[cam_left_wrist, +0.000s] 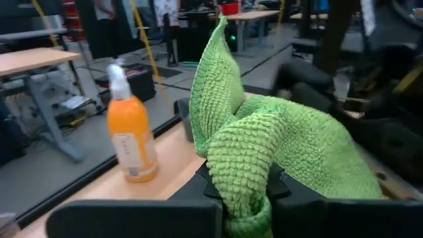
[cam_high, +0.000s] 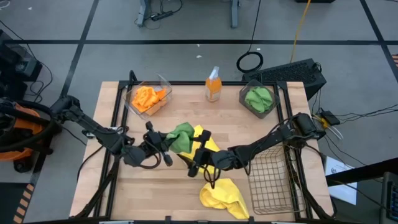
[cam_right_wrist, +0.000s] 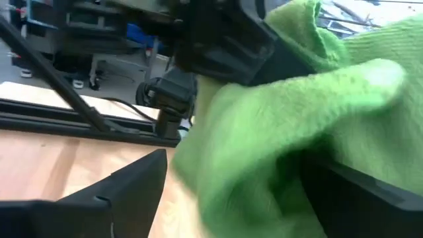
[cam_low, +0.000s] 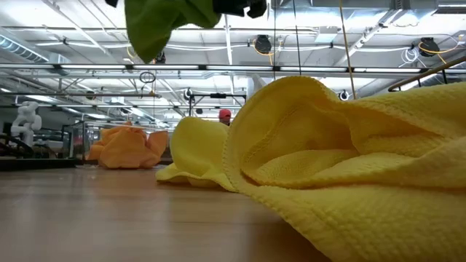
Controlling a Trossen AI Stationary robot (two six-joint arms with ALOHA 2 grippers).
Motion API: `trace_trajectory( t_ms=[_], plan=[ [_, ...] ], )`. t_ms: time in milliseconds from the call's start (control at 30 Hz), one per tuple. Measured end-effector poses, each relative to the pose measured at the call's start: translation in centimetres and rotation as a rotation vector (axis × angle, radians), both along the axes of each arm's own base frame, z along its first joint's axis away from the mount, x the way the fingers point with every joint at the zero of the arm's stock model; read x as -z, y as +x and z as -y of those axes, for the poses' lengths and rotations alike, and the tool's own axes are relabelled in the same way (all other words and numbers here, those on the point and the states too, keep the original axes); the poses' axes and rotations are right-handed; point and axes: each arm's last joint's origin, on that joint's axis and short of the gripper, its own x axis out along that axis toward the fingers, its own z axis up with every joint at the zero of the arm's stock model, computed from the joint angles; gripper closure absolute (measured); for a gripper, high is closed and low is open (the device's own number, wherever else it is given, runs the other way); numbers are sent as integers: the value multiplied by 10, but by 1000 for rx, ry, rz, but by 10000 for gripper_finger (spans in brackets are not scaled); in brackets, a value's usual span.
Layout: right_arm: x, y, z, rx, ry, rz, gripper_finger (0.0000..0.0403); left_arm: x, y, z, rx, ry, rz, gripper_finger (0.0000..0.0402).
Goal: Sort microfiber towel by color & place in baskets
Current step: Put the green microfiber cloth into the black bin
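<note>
My left gripper (cam_high: pixel 163 145) is shut on a bright green towel (cam_high: pixel 181 137), lifted over the table's middle; in the low view that green towel (cam_low: pixel 160 25) hangs clear at the top. My right gripper (cam_high: pixel 198 155) is open and comes level from the right; the green towel (cam_right_wrist: pixel 291 125) fills the space between its fingers. One yellow towel (cam_high: pixel 205 142) lies on the table under both grippers, and another yellow towel (cam_high: pixel 224 196) lies nearer the front edge. Orange towels (cam_high: pixel 148 98) sit in the clear basket (cam_high: pixel 163 82), and a green towel (cam_high: pixel 258 98) sits in the dark basket (cam_high: pixel 247 109). My left gripper pinches a bunched fold of the green towel (cam_left_wrist: pixel 243 210) between its two fingers, coming roughly level from the table's left. The towel is lifted clear of the table; its loose folds stand up and spill past the fingers. My right gripper: I cannot tell whether its fingers (cam_right_wrist: pixel 129 192) touch the green towel.
An orange spray bottle (cam_high: pixel 213 85) with a white top stands at the far edge between the two plastic baskets. The brown wire mesh basket (cam_high: pixel 271 182) sits at the front right, beside the right arm. The two grippers are close together over the table's middle.
</note>
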Motion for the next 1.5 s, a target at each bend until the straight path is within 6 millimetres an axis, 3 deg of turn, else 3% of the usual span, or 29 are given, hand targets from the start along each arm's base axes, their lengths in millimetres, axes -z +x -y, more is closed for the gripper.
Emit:
trace_trajectory(
  t_ms=[367,500,633,833,900,967,1133,1300,1500],
  plan=[
    [-1,5,11,18,16,13,69,-3,20,13,209,34,85,375],
    [-1,4,7,11,2,6,91,-3,20,14,235,26,89,375],
    [-1,4,6,7,-13,0,158,-3,21,16,297,18,91,375],
    [0,4,6,2,-36,-12,313,-3,21,17,340,9,96,367],
    [1,3,4,0,-54,-28,366,-3,21,17,340,9,97,351],
    [2,2,2,5,-85,-52,387,-3,21,17,343,9,97,323],
    [-2,-5,2,53,-141,-131,372,-2,19,19,326,32,77,229],
    [-15,-26,10,78,-141,-285,391,-6,8,27,255,124,46,148],
    [-48,-69,29,113,-84,-414,390,-5,-15,32,42,205,-43,115]
  ],
)
